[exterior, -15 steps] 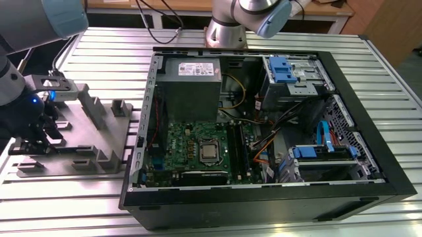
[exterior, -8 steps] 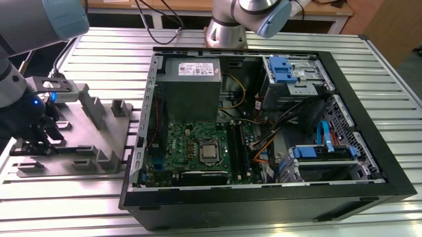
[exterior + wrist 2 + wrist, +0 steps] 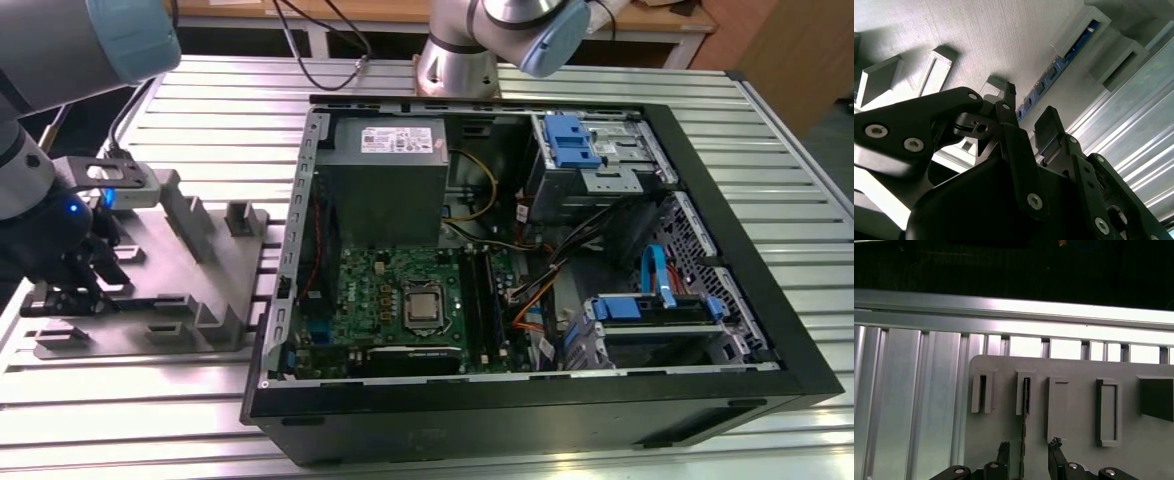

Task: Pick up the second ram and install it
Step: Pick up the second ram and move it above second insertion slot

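The second ram (image 3: 1024, 422) stands on edge in a slot of the grey holder plate (image 3: 1079, 435). It shows as a thin dark strip in the first wrist view and as a blue-green strip (image 3: 1054, 67) in the second wrist view. My gripper (image 3: 1029, 446) is open and straddles the stick, one black finger (image 3: 1003, 454) on each side with a gap to the board. The same straddle shows in the second wrist view, gripper (image 3: 1026, 112). In the exterior view the gripper (image 3: 74, 285) hangs low over the holder plate (image 3: 187, 270) at the exterior view's left.
An open black computer case (image 3: 534, 250) lies on the ribbed metal table (image 3: 400, 80), with the green motherboard (image 3: 400, 300) and long black slots (image 3: 478, 300) inside. A second robot arm's base (image 3: 461, 50) stands behind the case. Raised grey blocks (image 3: 180, 215) stand on the holder.
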Controlling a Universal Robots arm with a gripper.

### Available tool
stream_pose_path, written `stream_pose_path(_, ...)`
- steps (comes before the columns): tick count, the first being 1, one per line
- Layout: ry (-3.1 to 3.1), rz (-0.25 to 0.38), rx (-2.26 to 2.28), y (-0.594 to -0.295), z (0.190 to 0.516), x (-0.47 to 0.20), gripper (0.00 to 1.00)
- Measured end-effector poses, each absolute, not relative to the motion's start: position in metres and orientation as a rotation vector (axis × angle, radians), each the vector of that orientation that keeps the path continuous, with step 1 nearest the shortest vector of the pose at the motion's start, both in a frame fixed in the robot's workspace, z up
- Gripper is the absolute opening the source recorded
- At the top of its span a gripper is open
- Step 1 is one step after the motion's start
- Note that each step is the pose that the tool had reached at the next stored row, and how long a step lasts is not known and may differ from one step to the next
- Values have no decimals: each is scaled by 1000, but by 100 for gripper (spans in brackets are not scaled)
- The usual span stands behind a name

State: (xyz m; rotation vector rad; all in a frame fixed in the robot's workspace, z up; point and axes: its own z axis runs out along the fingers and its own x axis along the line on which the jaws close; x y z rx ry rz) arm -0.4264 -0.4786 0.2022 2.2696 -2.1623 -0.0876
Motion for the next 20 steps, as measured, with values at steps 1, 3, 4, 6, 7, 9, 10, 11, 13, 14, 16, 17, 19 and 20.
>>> stream_pose_path(1, -2162, -88, 2270, -479, 202, -426, 41)
stream_pose_path(3, -2162, -88, 2270, -479, 202, -426, 41)
stream_pose_path(4, -2162, -88, 2270, -480, 202, -426, 41)
stream_pose_path(6, -2162, -88, 2270, -480, 202, -426, 41)
stream_pose_path(7, -2162, -88, 2270, -480, 202, -426, 41)
stream_pose_path(9, -2162, -88, 2270, -480, 202, -426, 41)
stream_pose_path(10, -2162, -88, 2270, -480, 202, -426, 41)
stream_pose_path(11, -2162, -88, 2270, -480, 201, -426, 41)
stream_pose_path(13, -2162, -88, 2270, -480, 201, -426, 41)
stream_pose_path(14, -2162, -88, 2270, -480, 201, -426, 41)
stream_pose_path(16, -2162, -88, 2270, -480, 201, -426, 41)
stream_pose_path(17, -2162, -88, 2270, -480, 201, -426, 41)
stream_pose_path(19, -2162, -88, 2270, -480, 201, -426, 41)
stream_pose_path(20, -2162, -88, 2270, -480, 201, -426, 41)
